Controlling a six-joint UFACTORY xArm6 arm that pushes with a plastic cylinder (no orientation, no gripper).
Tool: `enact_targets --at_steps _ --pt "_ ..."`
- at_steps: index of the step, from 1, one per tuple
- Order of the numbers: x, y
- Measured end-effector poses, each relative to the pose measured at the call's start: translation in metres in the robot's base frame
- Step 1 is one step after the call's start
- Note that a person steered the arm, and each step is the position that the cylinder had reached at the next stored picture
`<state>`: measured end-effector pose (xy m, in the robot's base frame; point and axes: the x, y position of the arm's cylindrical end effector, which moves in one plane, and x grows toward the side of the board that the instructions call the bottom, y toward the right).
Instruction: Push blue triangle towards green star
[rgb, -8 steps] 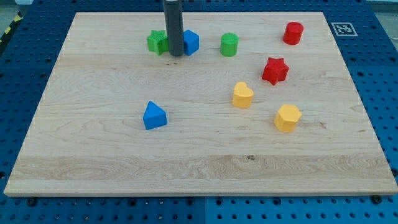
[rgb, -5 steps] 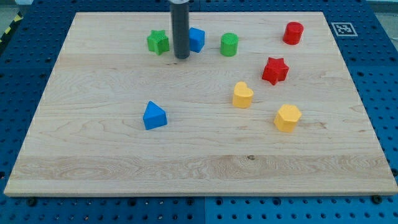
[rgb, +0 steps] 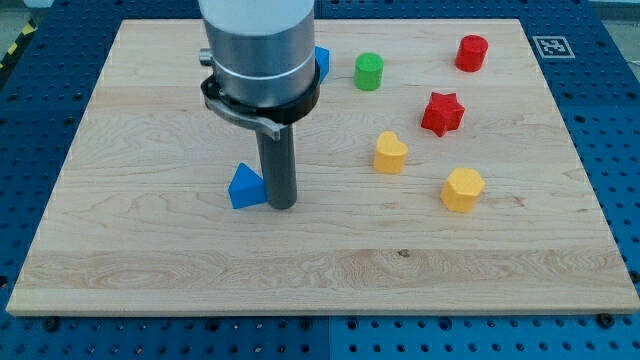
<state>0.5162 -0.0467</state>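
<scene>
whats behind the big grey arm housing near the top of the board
Only a corner of a blue block shows past the housing, on the view's right. The green star cannot be seen; it may be covered. My tip sits right of the blue triangle.

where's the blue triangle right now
The blue triangle sits left of centre on the wooden board, toward the view's bottom, with my tip right against its right side. The yellow heart block lies further right.
</scene>
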Motion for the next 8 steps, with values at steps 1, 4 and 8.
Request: enact_targets --at_steps 1,4,8 --pt "0.017 -0.010" --pt "0.014 -0.034" --pt "-0.024 -0.042"
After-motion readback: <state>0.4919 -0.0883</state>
